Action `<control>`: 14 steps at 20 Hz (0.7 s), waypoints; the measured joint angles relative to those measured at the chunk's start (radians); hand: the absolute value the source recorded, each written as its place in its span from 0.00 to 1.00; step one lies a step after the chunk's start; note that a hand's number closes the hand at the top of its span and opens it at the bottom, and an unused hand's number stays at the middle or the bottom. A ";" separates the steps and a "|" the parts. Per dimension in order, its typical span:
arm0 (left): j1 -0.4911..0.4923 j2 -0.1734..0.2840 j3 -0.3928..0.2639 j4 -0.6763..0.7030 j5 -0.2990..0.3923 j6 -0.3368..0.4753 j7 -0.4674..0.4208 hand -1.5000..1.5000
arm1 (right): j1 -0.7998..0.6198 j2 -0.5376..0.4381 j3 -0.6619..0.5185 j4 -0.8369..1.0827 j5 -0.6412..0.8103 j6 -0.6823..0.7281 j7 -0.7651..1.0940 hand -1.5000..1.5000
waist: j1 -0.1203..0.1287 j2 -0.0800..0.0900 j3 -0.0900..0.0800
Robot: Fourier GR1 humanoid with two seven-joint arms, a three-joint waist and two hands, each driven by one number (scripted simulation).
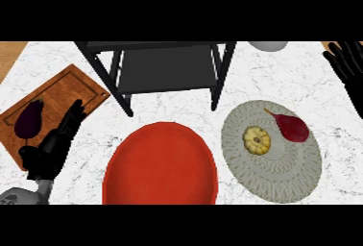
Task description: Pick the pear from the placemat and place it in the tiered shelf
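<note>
white marble with grey veining makes up the counter [297, 86], the largest thing seen. at the far middle the tiered shelf [166, 67] is set, a black frame with a dark lower tier showing between its legs. near it, at the middle, a red plate [160, 166] is laid. to its right the placemat [273, 166], a pale woven round, is spread, and a wooden cutting board [60, 96] is placed at the far left with a dark eggplant [30, 117] on it.

the left hand [53, 146] is seen at the near left, fingers straight and released, its tips over the near edge of the board; nothing is held. the right hand [347, 65] is shown at the far right edge, fingers up and relaxed, empty and at rest.

the pear [294, 128], dark red, is found on the far right part of the placemat, just beside a small yellow squash [257, 140] to its left. its long axis is judged to run from the stem at the far left to the bulb at the near right. it lies near and to the left of the right hand, which is clearly the nearer of the two; the left hand is well apart across the plate. whether pear and squash touch cannot quite be told, though a gap seems likely. a pale round object [268, 45] at the far edge is cut off.
</note>
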 measured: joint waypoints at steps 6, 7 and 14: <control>-0.008 -0.018 -0.039 0.024 -0.039 -0.006 0.046 0.50 | 0.043 -0.142 -0.082 0.261 0.034 0.110 -0.021 0.00 | 0.040 0.031 0.003; -0.005 -0.022 -0.049 0.025 -0.041 -0.011 0.051 0.50 | 0.062 -0.186 -0.062 0.287 0.095 0.098 -0.008 1.00 | 0.046 0.042 0.002; -0.021 -0.064 -0.096 0.055 -0.054 -0.029 0.096 0.50 | 0.030 -0.155 -0.113 0.634 0.070 0.195 -0.061 0.00 | 0.075 0.046 0.007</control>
